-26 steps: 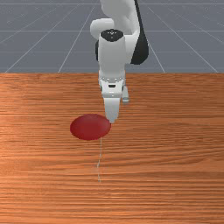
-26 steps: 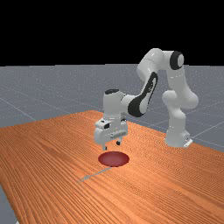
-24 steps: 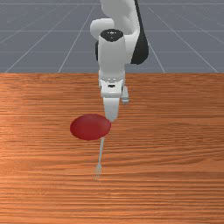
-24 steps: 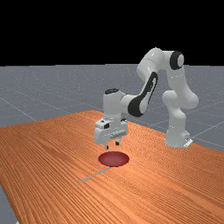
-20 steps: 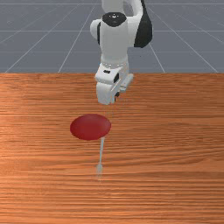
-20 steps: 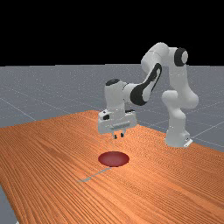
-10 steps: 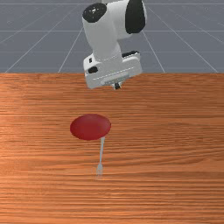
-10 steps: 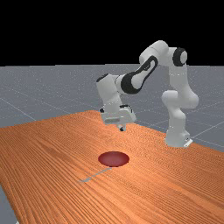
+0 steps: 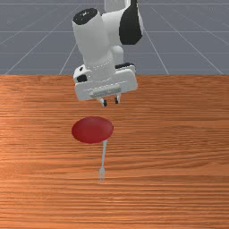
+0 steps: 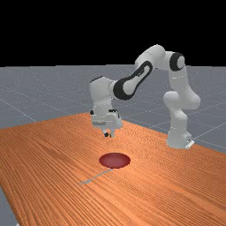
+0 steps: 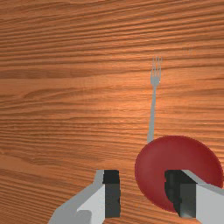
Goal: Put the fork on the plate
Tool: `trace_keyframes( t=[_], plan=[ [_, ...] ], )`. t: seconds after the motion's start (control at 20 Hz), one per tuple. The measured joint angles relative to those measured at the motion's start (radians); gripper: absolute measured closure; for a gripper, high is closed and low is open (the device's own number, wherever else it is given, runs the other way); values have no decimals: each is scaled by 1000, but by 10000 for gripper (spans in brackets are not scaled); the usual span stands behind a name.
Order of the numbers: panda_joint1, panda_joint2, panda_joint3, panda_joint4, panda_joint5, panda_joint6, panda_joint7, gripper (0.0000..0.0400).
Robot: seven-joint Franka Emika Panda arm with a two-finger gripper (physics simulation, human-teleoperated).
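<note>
1. Have shifted the gripper [image 9: 111,102] toward the front view's left and closer to the red plate [image 9: 92,129] since half a second ago, and turned it a little, with both fingers [image 9: 105,103] in sight now.
2. Have left the plate and the fork [image 9: 103,159] just as they were in that earlier frame.
3. Keeping the gripper open, with a plain gap between the fingers and nothing gripped.
4. Hovering well clear of the table [image 10: 53,154], as seen in the far view; in the wrist view, covering part of the plate with one finger and none of it with the other.
5. Can see the fork lying on the table, off the plate, with the handle toward the plate's rim and the tines pointing away from it.
6. Cannot tell whether to call the handle's end touching the rim or slightly under it.
</note>
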Motion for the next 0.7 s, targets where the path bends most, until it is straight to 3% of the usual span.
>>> trace_keyframes(
  t=[0.05,0.1,0.2,0.4,0.7],
  plan=[
    [-5,50,1,40,7,17,4,148],
    [-8,96,3,65,12,29,3,90],
    [-12,183,8,101,23,74,3,33],
    [-19,363,18,189,50,213,2,4],
    [-41,593,10,460,54,208,61,0]
  ],
)
